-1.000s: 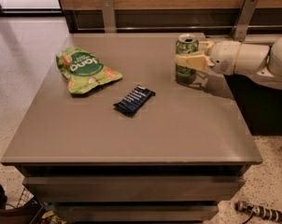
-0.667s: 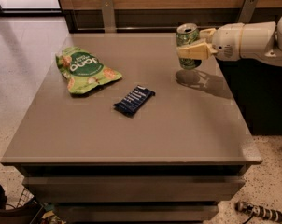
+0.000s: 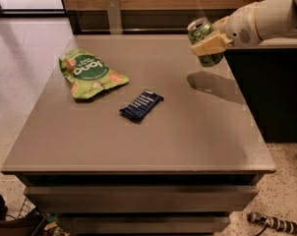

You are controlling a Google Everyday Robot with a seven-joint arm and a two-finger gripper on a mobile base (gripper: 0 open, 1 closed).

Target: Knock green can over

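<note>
Above the table (image 3: 138,151), far right, the claw (image 3: 208,45) clamps the tilted green can (image 3: 201,29), lettering unreadable.

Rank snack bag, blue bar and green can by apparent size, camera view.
1. snack bag
2-3. blue bar, green can: too alike to rank; end effector holds the can above the table's far right.

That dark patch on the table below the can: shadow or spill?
Camera view: a soft-edged shadow on the table, no wet sheen, cast by the green can, which the gripper holds tilted above the far right corner.
</note>
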